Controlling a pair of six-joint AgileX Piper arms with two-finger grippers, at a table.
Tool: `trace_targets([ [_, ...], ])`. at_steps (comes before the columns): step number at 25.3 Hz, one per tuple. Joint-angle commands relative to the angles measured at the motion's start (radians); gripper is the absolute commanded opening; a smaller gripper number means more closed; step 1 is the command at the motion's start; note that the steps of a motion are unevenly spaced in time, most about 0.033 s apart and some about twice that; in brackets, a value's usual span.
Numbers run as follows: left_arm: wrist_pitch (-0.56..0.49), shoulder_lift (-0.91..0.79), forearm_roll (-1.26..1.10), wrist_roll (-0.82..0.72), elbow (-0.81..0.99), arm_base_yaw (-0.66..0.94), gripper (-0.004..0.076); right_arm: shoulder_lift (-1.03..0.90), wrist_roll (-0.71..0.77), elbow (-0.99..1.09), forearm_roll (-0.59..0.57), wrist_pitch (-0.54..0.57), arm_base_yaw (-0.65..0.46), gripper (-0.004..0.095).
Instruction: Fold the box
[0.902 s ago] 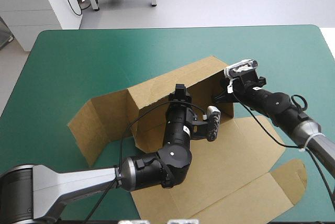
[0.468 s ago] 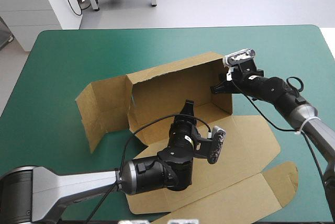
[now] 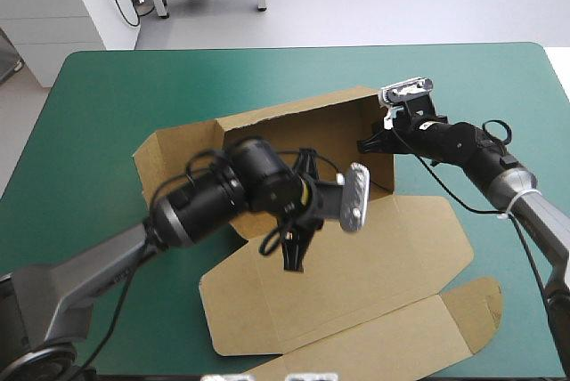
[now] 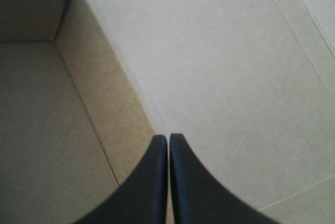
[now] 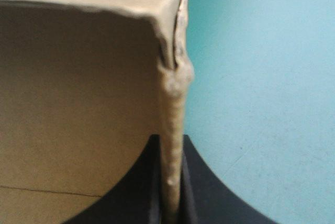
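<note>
Board looks light and stiff, likely bending only at creases; a wall's edge suits pinching. High view: the box (image 3: pixel 329 132) sits near the middle of the table (image 3: pixel 134 78), back wall raised. Left wrist view: left gripper (image 4: pixel 168 139) closed, empty, over an inner crease. Right wrist view: right gripper (image 5: pixel 170 143) pinches the box's right end wall.

I have the box (image 3: pixel 312 132) mid-table (image 3: pixel 98 96), with its raised back wall toward the far edge. A flap (image 3: pixel 169 163) spreads to the left and the flat lid (image 3: pixel 383 283) lies toward the near edge. My right gripper (image 3: pixel 367 147) is at the far right corner, the side wall between its fingers. My left gripper (image 3: pixel 291 256) hangs over the lid, just in front of the walls, fingers together.
</note>
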Motion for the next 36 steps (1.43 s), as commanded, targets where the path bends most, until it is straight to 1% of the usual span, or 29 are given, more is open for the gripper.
trace_targets([
  [1, 0.06, -0.057, -0.21, 0.046, -0.111, 0.179, -0.0006, -0.006, 0.027, -0.01, -0.063, 0.055, -0.007, -0.0019],
  [4, 0.06, -0.069, -0.357, 0.046, -0.164, 0.354, -0.0008, -0.006, 0.077, -0.01, -0.118, 0.057, -0.007, -0.0019],
  [8, 0.06, -0.097, -0.525, 0.046, -0.174, 0.575, -0.0008, -0.006, 0.122, -0.01, -0.172, 0.074, -0.007, -0.0019],
  [11, 0.06, -0.114, -0.597, 0.034, -0.173, 0.728, -0.0008, -0.006, 0.14, -0.01, -0.192, 0.088, -0.007, -0.0019],
  [13, 0.06, -0.132, -0.644, 0.005, -0.164, 0.918, -0.0008, -0.006, 0.161, -0.01, -0.21, 0.101, -0.007, -0.0019],
  [14, 0.06, -0.136, -0.646, -0.014, -0.157, 0.963, -0.0008, -0.006, 0.171, -0.01, -0.22, 0.101, -0.007, -0.0019],
  [17, 0.06, -0.147, -0.648, -0.113, -0.087, 1.15, -0.0008, -0.006, 0.189, -0.01, -0.233, 0.105, -0.007, -0.0019],
  [20, 0.06, -0.16, -0.656, -0.116, -0.003, 1.229, -0.0008, -0.006, 0.221, -0.01, -0.234, 0.098, -0.007, -0.0019],
  [21, 0.06, -0.166, -0.675, -0.105, 0.056, 1.266, -0.0008, 0.001, 0.242, -0.024, -0.241, 0.113, -0.007, -0.0019],
  [24, 0.028, -0.175, -0.757, -0.088, 0.18, 1.33, -0.0008, 0.034, 0.362, -0.126, -0.337, 0.241, -0.007, -0.0019],
  [26, 0.028, -0.177, -0.768, -0.08, 0.217, 1.353, -0.0008, 0.05, 0.439, -0.21, -0.409, 0.338, -0.007, -0.0019],
  [28, 0.032, -0.183, -0.771, -0.063, 0.24, 1.363, -0.0008, 0.071, 0.528, -0.343, -0.472, 0.464, -0.007, -0.0019],
  [32, 0.028, -0.183, -0.787, -0.059, 0.242, 1.363, -0.0008, 0.08, 0.621, -0.463, -0.482, 0.588, -0.007, -0.0016],
  [36, 0.028, -0.183, -0.781, -0.057, 0.244, 1.363, -0.0008, 0.1, 0.668, -0.566, -0.503, 0.797, -0.007, -0.0015],
])
